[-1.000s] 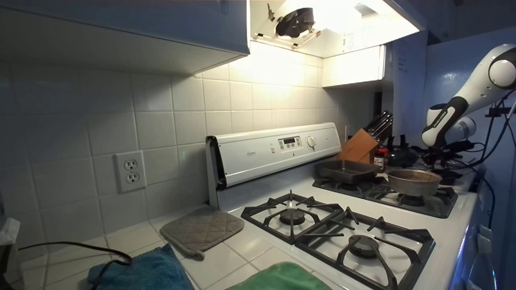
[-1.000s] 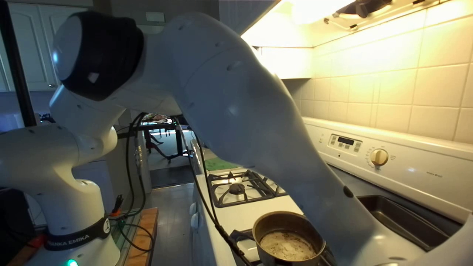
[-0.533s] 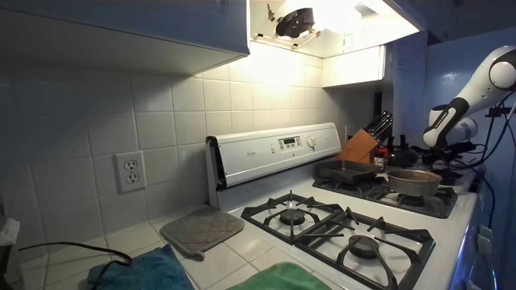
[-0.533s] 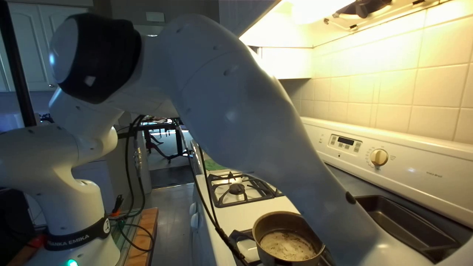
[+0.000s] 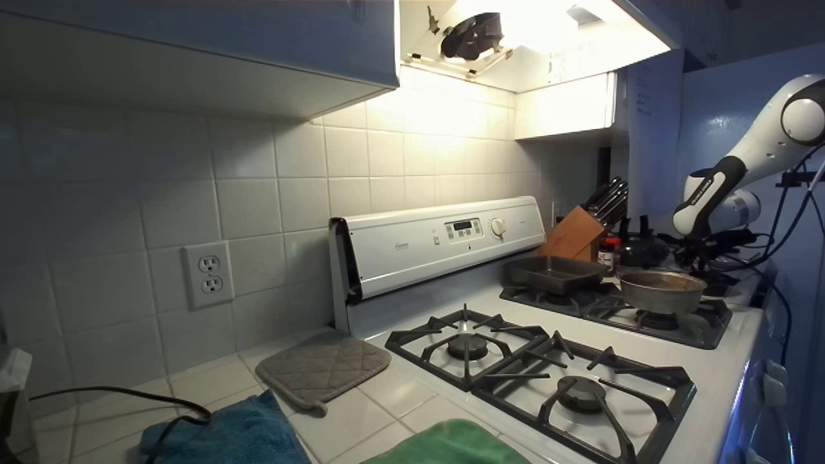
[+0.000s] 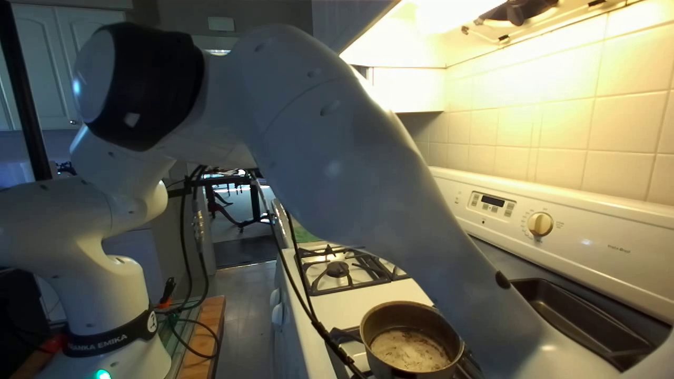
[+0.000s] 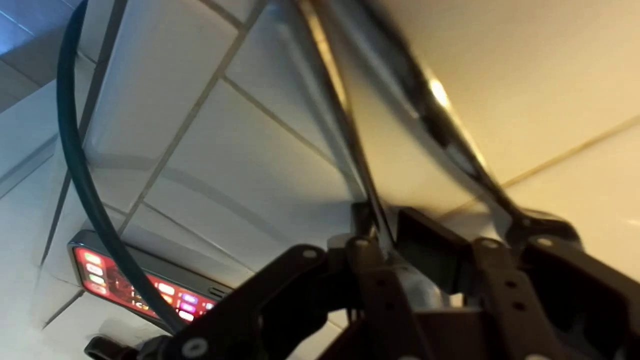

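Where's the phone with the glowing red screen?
In the wrist view, the phone is at the lower left, partly behind the dark green cable and left of the robot's hand.

My arm (image 6: 347, 142): glossy white shell, rounded, pitted with small recesses. Broad black joint band (image 6: 150, 87). "FRANKA EMIKA" in white on black base collar (image 6: 113, 335); green light (image 6: 103, 374) below. Black cables (image 6: 329, 338) outside. My tool (image 7: 387, 231): black linkages (image 7: 290, 295), silvery screw heads (image 7: 194, 347).

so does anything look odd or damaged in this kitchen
The fan inside the range hood sits exposed, as if its cover were missing. A smartphone, screen lit, is on the tiled countertop, an odd spot for one.
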Controlling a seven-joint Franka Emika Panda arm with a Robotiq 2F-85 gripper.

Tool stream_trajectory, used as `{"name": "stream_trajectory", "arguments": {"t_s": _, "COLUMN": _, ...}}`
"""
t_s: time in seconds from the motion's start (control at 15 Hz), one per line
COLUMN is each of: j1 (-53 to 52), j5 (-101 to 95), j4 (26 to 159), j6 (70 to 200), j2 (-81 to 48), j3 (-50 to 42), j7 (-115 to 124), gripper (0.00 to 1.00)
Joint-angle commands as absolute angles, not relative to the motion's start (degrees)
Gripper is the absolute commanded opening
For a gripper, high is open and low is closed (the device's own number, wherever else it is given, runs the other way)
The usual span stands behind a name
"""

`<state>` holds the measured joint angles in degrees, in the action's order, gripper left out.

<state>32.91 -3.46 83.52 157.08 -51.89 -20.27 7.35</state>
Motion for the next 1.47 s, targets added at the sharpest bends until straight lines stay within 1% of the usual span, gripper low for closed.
{"name": "stream_trajectory", "arguments": {"t_s": 0.0, "j1": 33.9, "j5": -1.5, "j4": 81.2, "j6": 157.8, "j2": -53.9, "j3": -19.8, "j7": 6.4, "gripper": 0.00}}
{"name": "stream_trajectory", "arguments": {"t_s": 0.07, "j1": 34.0, "j5": -1.4, "j4": 81.2, "j6": 157.8, "j2": -53.9, "j3": -19.8, "j7": 6.4, "gripper": 0.00}}
{"name": "stream_trajectory", "arguments": {"t_s": 0.13, "j1": 34.0, "j5": -1.5, "j4": 81.2, "j6": 157.7, "j2": -53.9, "j3": -19.8, "j7": 6.4, "gripper": 0.03}}
{"name": "stream_trajectory", "arguments": {"t_s": 0.4, "j1": 34.0, "j5": -1.4, "j4": 81.2, "j6": 157.4, "j2": -53.6, "j3": -19.9, "j7": 6.5, "gripper": 0.03}}
{"name": "stream_trajectory", "arguments": {"t_s": 1.4, "j1": 30.7, "j5": -3.9, "j4": 88.7, "j6": 158.9, "j2": -45.2, "j3": -20.2, "j7": 4.2, "gripper": 0.03}}
